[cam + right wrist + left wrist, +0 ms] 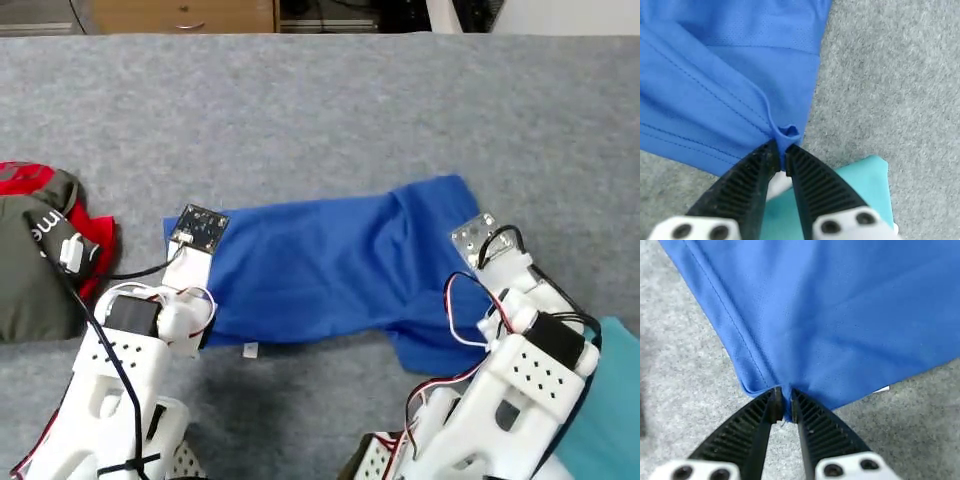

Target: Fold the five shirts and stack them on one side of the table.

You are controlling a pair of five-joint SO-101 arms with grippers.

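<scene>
Both the left end effector and right end effector pinch edges of the blue shirt.

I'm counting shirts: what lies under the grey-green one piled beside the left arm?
A red fabric garment peeks out from beneath the grey-green fabric shirt along its far and inner edges. Anything else below is covered.

Blue shirt lies spread across the middle of the table, a bit rumpled. Its near edge is pinched at both ends, left gripper on one corner and right gripper on the other. A teal shirt sits at the near right. Far left, a bunched olive-grey shirt lies against a red one.
</scene>
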